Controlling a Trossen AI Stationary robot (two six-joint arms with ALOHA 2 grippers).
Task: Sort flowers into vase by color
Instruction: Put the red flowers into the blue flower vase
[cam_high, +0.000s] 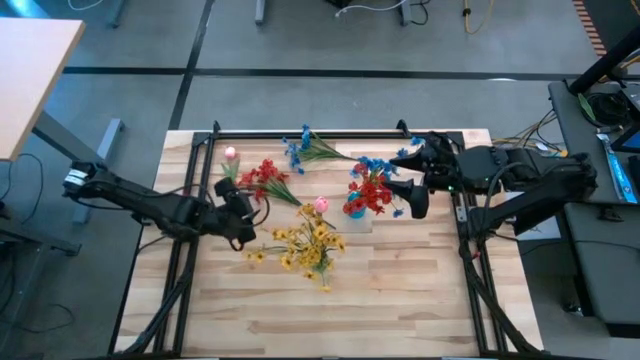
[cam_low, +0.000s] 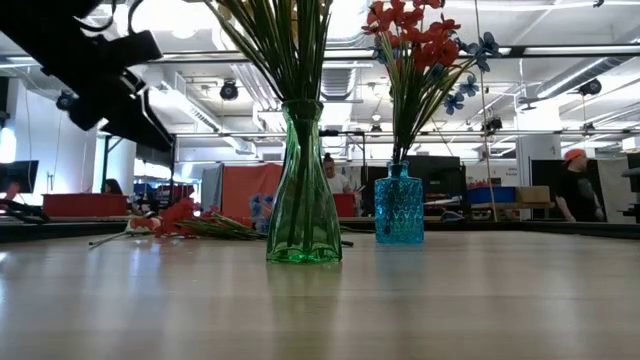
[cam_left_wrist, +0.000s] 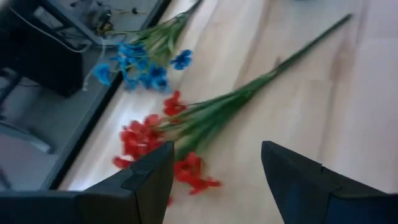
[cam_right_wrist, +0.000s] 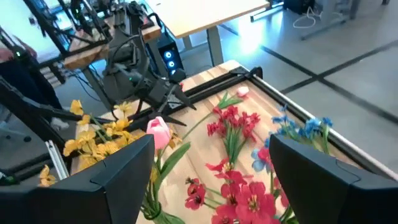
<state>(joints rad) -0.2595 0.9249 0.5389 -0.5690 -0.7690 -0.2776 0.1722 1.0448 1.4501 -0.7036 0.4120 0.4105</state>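
Observation:
A red sprig (cam_high: 265, 178) lies flat on the table, with a blue sprig (cam_high: 305, 148) and a pink bud (cam_high: 230, 155) lying farther back. A green glass vase (cam_low: 303, 190) holds yellow flowers (cam_high: 310, 245) and a pink bud (cam_high: 321, 205). A blue glass vase (cam_low: 399, 205) holds red and blue flowers (cam_high: 372, 188). My left gripper (cam_high: 243, 205) hovers open just near of the red sprig (cam_left_wrist: 186, 124), touching nothing. My right gripper (cam_high: 408, 178) is open beside the blue vase's blooms (cam_right_wrist: 236, 193), on their right.
A black frame rail (cam_high: 330, 133) runs along the table's far edge, with side rails at left and right. Bare wood (cam_high: 400, 300) lies at the near side. People and desks show in the room behind the table.

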